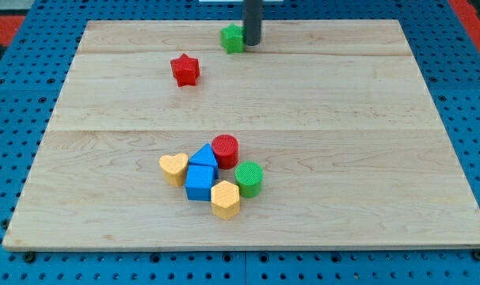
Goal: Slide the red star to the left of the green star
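The red star [185, 69] lies on the wooden board [367, 119] toward the view's top, left of centre. The green star [233, 38] sits near the board's top edge, up and to the right of the red star, with a gap between them. My tip [252, 43] is at the green star's right side, touching or nearly touching it. The dark rod rises out of the view's top. The tip is well to the right of the red star.
A cluster sits at the lower middle: a yellow heart [173, 168], a blue triangle [203, 155], a red cylinder [225, 149], a blue cube [200, 182], a green cylinder [249, 178] and a yellow hexagon [225, 199]. A blue pegboard [10, 119] surrounds the board.
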